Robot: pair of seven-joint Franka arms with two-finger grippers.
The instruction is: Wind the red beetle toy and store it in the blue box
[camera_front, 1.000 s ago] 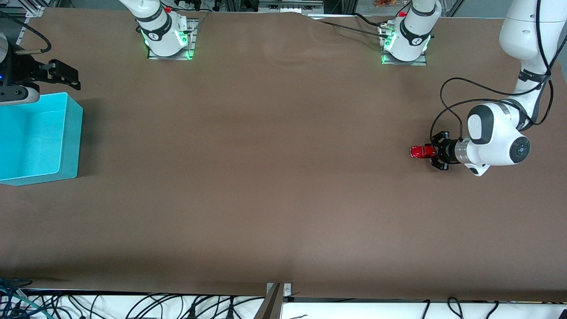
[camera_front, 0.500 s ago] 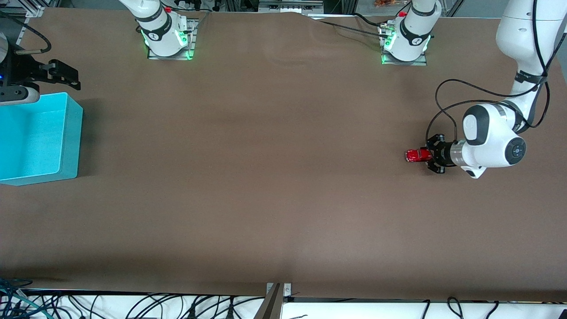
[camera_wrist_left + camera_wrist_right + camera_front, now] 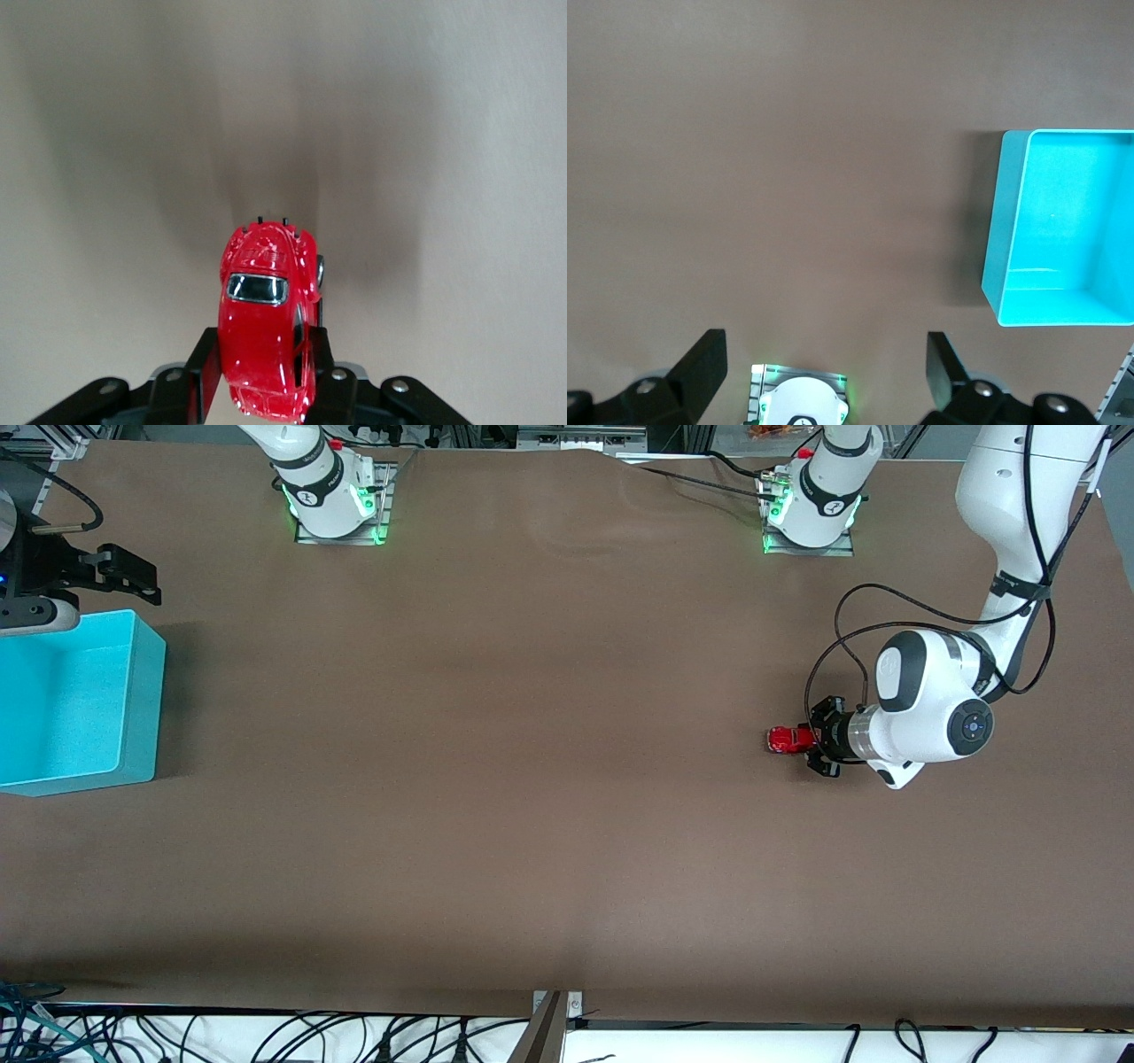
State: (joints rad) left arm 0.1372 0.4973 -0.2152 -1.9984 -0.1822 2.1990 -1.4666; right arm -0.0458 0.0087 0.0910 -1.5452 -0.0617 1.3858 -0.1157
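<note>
The left gripper (image 3: 811,742), low over the brown table (image 3: 532,779) at the left arm's end, is clamping the rear of the tiny glossy red beetle toy car (image 3: 788,739) between its narrow black fingers (image 3: 202,372), the car's nose pointing away from the wrist. The large light-blue plastic box (image 3: 133,691) is sitting well apart, at the right arm's end of the table. The right gripper (image 3: 819,367) is waiting high up, just beside the box, its fingers standing wide and holding nothing. Winding probably calls for rolling the wheels firmly against the table: pressing down evenly, keeping the car straight along its own line, and gripping squarely so the smooth rounded body is not slipping or twisting sideways
</note>
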